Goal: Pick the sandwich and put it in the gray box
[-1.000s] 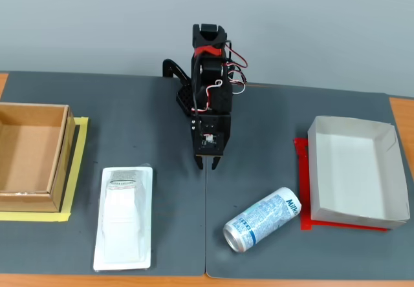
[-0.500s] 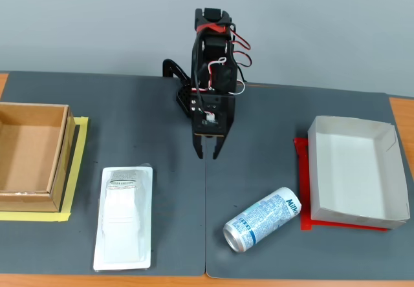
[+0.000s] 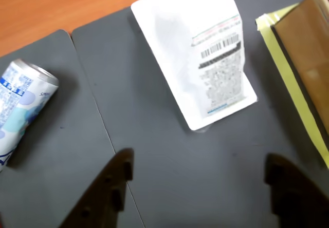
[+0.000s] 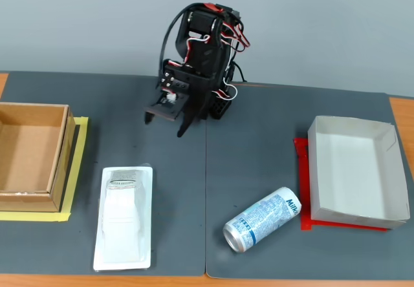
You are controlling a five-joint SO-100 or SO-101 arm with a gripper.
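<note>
The sandwich (image 4: 124, 217) is a flat white plastic-wrapped packet lying lengthwise at the front left of the dark mat. In the wrist view, the sandwich (image 3: 198, 53) shows a white barcode label. The gray box (image 4: 349, 127) is a shallow pale tray at the right on a red sheet, with nothing in it. My gripper (image 4: 166, 122) is open and empty. It hangs above the mat near the arm's base, behind the sandwich and apart from it. In the wrist view the gripper (image 3: 199, 158) has its two dark fingers spread wide at the bottom edge.
A blue-and-white drink can (image 4: 262, 218) lies on its side between the sandwich and the gray box; it also shows in the wrist view (image 3: 23, 105). A brown cardboard box (image 4: 29, 158) on yellow tape stands at the left, close to the sandwich, and shows in the wrist view (image 3: 308, 53).
</note>
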